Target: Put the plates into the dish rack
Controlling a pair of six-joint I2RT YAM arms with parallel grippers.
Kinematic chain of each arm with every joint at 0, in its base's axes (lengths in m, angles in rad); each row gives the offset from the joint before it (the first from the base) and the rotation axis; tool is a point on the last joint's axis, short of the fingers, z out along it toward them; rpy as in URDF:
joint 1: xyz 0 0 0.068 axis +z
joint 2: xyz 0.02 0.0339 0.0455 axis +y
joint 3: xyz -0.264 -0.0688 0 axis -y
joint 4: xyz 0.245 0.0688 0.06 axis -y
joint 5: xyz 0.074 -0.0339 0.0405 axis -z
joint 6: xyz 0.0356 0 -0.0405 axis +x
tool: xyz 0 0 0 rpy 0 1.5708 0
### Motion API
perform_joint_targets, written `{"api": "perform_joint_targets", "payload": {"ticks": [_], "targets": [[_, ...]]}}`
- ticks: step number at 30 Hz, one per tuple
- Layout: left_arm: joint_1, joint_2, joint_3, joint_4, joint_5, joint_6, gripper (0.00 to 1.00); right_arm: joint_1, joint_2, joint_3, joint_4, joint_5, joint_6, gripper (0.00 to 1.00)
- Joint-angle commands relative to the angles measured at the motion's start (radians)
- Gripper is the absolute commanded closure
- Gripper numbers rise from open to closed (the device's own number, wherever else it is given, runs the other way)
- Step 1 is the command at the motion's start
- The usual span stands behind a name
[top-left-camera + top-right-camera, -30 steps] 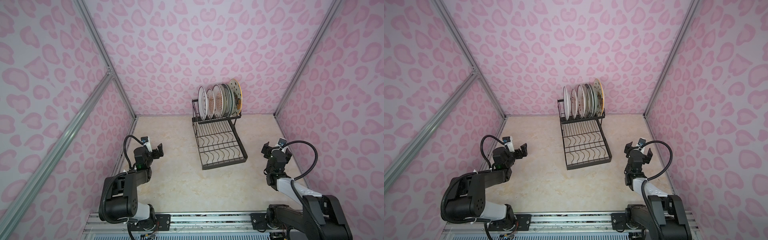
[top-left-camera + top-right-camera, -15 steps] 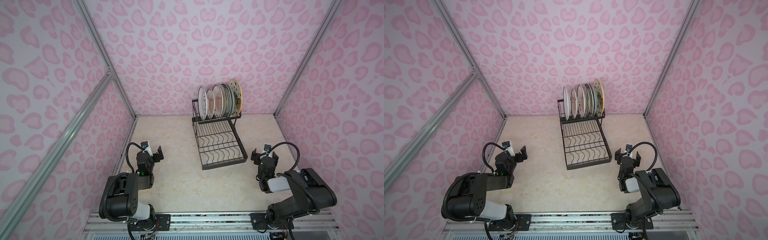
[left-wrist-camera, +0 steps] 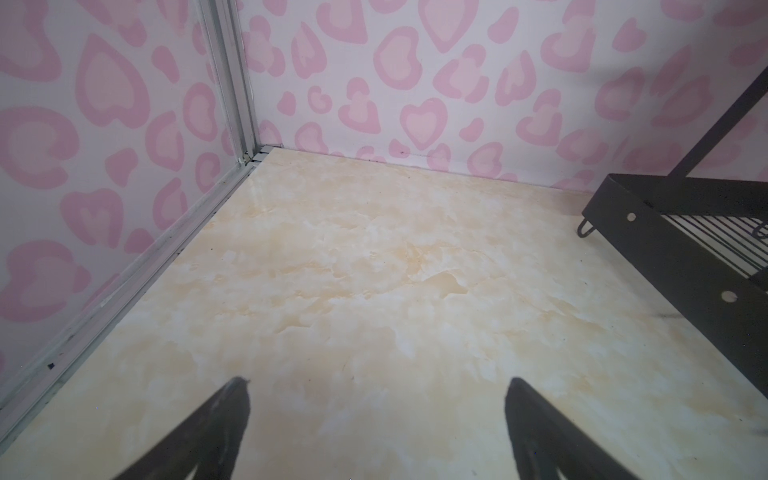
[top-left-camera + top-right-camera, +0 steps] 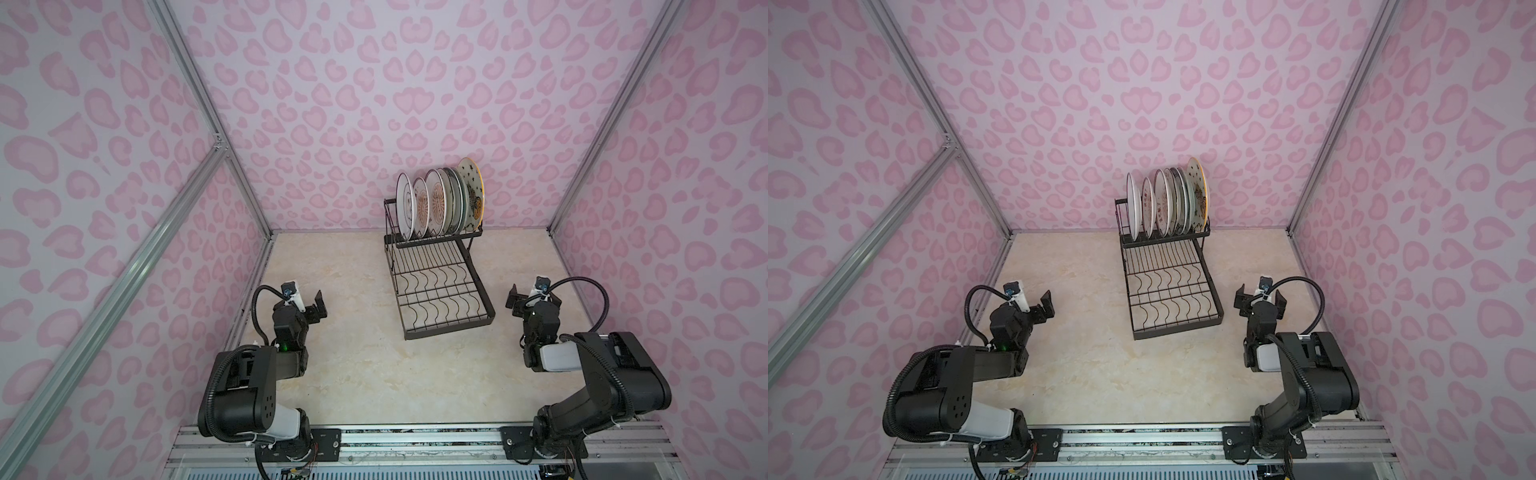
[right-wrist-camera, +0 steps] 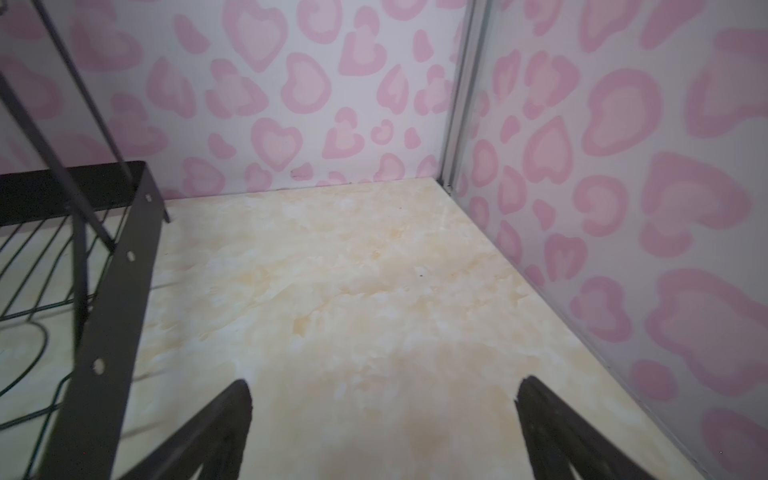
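Several plates (image 4: 436, 199) (image 4: 1167, 203) stand on edge, side by side, in the raised basket of the black wire dish rack (image 4: 440, 291) (image 4: 1171, 291) at the back of the table. The star-patterned plate with the yellow rim is at the right end. The rack's lower tray holds nothing. My left gripper (image 4: 305, 305) (image 4: 1034, 307) (image 3: 376, 386) hovers open and empty over the table, left of the rack (image 3: 665, 232). To the right of the rack (image 5: 120, 291), my right gripper (image 4: 534, 297) (image 4: 1260, 299) (image 5: 384, 384) is open and empty too.
Pink heart-patterned walls with aluminium corner posts (image 4: 249, 195) close in the beige marble-look table (image 4: 374, 353) on three sides. Both arm bases sit on the rail (image 4: 415, 440) at the near edge.
The right arm has moved its elbow forward, its gripper shifting slightly left. The left arm has barely moved. Both grippers have stayed open; plates and rack are unmoved.
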Motion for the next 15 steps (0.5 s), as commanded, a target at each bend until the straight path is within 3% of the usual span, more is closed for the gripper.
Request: {"api": "perform_joint_targets", "payload": {"ticks": [1,15], "targets": [[0.001,0.006,0.021,0.002,0.049,0.027,0.03,-0.004,0.005,0.005,-0.035,-0.061,0.022,0.02],[-0.015,0.000,0.021,-0.007,0.018,0.038,0.02,0.008,0.001,0.012,-0.056,-0.041,0.016,0.02]]}}
